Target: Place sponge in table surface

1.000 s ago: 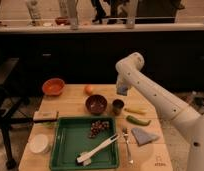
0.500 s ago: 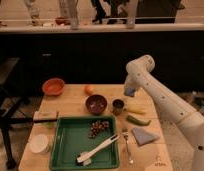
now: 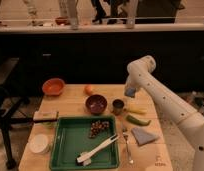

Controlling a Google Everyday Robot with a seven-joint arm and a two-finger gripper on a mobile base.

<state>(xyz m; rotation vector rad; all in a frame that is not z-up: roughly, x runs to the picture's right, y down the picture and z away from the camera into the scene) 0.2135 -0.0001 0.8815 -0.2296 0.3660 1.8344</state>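
Nearest: green tray (image 3: 65, 150) at the front of the table surface (image 3: 75, 102), light wood with plank lines, holding a white brush-like tool (image 3: 97, 150) and a cluster of dark bits (image 3: 98, 128). Left of tray: white cup (image 3: 39, 143); behind it a tan-topped block (image 3: 45, 116). Right of tray: fork (image 3: 127, 145), folded blue-grey cloth (image 3: 143, 135), green vegetable (image 3: 138, 120), yellow item (image 3: 136, 110). Mid-table: dark bowl (image 3: 96, 104) with small dark cup (image 3: 118, 105) just beside. Far edge: orange bowl (image 3: 53, 86), orange fruit (image 3: 89, 89). Beyond: dark wall under a pale rail, legs of people standing in the lit room behind; dark chair frame at left. White arm (image 3: 165, 102) entering from right, elbow high. Gripper (image 3: 130, 92) hanging above the back right of the table, over the small cup, closed on the sponge (image 3: 129, 92), grey-blue, held clear of the wood. Versus a second ago: arm shifted slightly rightward; grip unchanged; tabletop items unmoved.
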